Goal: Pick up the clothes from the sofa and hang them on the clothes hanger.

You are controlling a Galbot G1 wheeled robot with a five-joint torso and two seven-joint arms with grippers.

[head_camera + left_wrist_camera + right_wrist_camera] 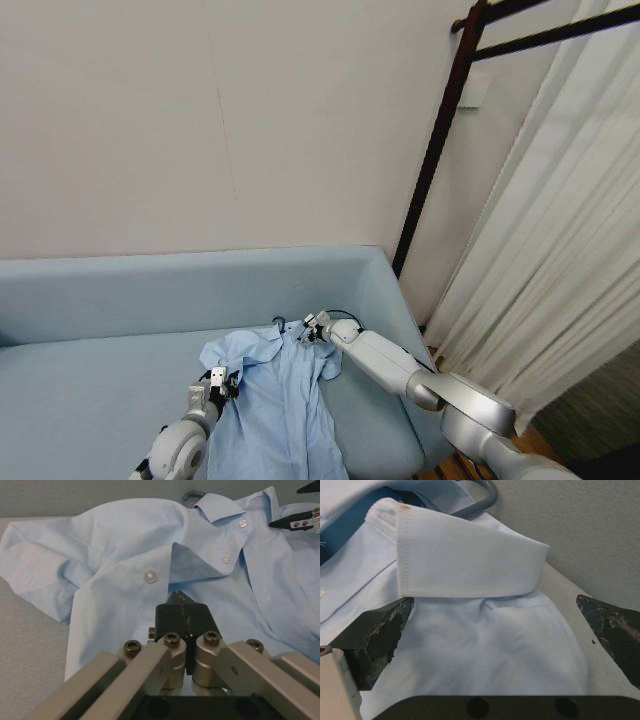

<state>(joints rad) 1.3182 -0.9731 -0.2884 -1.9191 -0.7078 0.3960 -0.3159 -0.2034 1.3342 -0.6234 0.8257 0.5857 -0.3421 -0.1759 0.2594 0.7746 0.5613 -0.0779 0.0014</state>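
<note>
Left gripper (216, 382) sits nearest, low on the seat at the left edge of the light blue shirt (285, 410). Its black pads (182, 617) are pressed together with the tip resting on the cloth just beside a front button. I cannot tell whether any fabric is pinched between them. It looks placed to steady that side of the garment while the other arm works.

The shirt lies front-up and unbuttoned on the seat of the light blue sofa (100, 290). Its long axis runs near to far, with the hem toward the seat's near edge and the collar (470, 565) toward the backrest. One sleeve is bunched out to the left.

Farther in, the right gripper (310, 330) reaches across from the right to the collar. Its jaws are spread wide and its dark fingertips (375, 635) stand on either side of the folded collar point without touching it. This looks like the approach for a grasp near the neck, beside the grey hanger hook (482, 497) poking out toward the backrest.

Well beyond, at the far right, stands the dark clothes rack (437, 140), where the garment belongs.
</note>
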